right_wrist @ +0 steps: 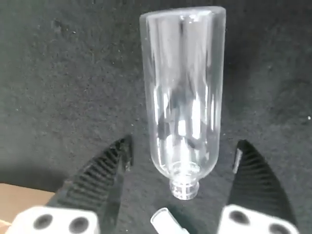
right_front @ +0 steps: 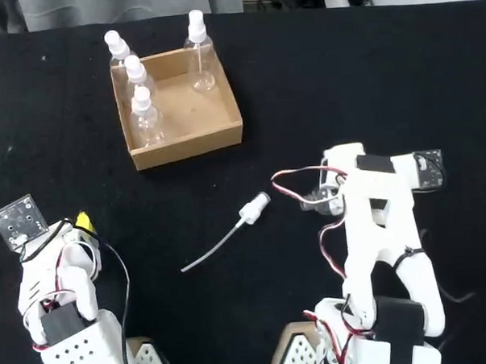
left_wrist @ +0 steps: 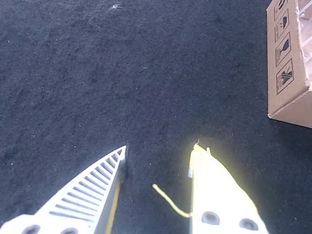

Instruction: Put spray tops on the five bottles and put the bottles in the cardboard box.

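Note:
A clear bottle [right_wrist: 183,97] without a top lies on the black cloth, its open neck [right_wrist: 185,187] toward the wrist camera. My right gripper [right_wrist: 184,142] is open, with one black finger on each side of the bottle and neither touching it. In the high view the right arm [right_front: 382,224] covers this bottle. A white spray top [right_front: 255,207] with a long thin tube lies loose on the cloth left of that arm. The cardboard box [right_front: 189,144] holds several capped bottles [right_front: 143,114]. My left gripper [left_wrist: 161,147] is open over bare cloth, near the front left [right_front: 79,225].
The box corner [left_wrist: 292,73] stands a short way beyond the left gripper. A black cloth [right_front: 343,81] covers the table. Red and white cables [right_front: 295,180] loop off the right arm near the spray top.

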`<state>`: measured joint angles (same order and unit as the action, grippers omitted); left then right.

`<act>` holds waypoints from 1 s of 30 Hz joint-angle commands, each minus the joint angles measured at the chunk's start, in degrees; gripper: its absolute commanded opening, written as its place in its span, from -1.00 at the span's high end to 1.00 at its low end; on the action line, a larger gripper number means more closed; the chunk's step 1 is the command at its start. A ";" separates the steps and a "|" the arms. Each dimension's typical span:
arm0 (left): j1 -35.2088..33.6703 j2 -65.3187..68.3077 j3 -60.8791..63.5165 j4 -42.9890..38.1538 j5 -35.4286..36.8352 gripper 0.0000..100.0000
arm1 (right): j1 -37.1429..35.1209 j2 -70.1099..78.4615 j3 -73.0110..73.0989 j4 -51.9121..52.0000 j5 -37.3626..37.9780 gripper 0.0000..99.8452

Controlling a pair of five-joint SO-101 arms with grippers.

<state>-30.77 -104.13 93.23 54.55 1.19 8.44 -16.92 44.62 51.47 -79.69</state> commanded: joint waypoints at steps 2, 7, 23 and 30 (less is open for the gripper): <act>-0.84 -0.44 -0.22 0.26 -0.09 0.61 | -1.14 -0.48 -2.33 2.46 -1.23 0.40; -0.84 -0.44 -0.22 0.26 -0.09 0.61 | -1.49 -0.48 -11.91 15.47 -2.11 0.40; -0.84 -0.44 -0.22 0.26 -0.09 0.61 | -1.14 0.04 -33.54 36.92 19.34 0.40; -0.84 -0.35 -0.22 0.26 -0.09 0.61 | -1.05 0.04 -30.99 37.19 39.30 0.40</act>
<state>-30.77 -104.13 93.23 54.55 1.19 8.35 -16.92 14.29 88.48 -49.27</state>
